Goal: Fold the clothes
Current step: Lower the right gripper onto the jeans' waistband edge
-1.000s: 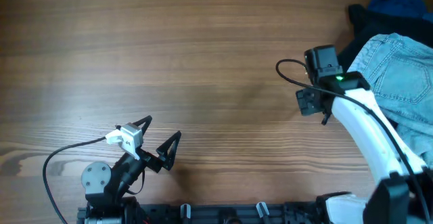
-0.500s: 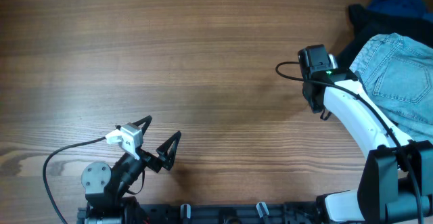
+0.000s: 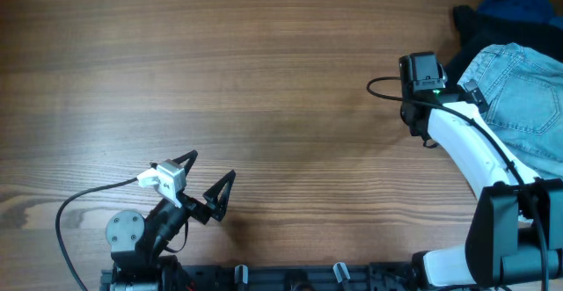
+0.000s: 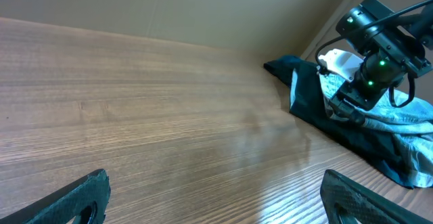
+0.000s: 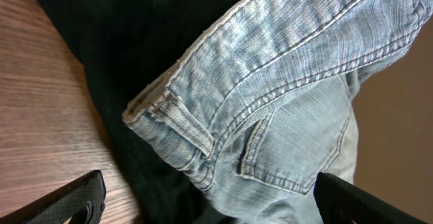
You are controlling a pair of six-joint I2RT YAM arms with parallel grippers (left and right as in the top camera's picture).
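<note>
The clothes (image 3: 519,98), a faded light-blue denim garment with stitched pockets, lie crumpled at the table's right edge on top of a black garment (image 3: 471,36). In the right wrist view the denim (image 5: 284,68) fills the frame, waistband corner and pocket seam showing, with the black cloth (image 5: 115,41) beneath. My right gripper (image 3: 442,105) hovers open over the denim's left edge, its jaws (image 5: 216,207) wide apart and holding nothing. My left gripper (image 3: 207,172) stands open near the front left, far from the clothes; its view shows bare wood between its fingers (image 4: 74,200).
A dark blue cloth (image 3: 519,1) pokes out behind the black garment at the far right corner. The wooden table (image 3: 220,62) stretches left of the pile. The left wrist view sees the right arm (image 4: 379,48) over the pile.
The right arm has swung right and away from the front edge, bringing its open gripper over the denim's edge. The left arm has not moved.
</note>
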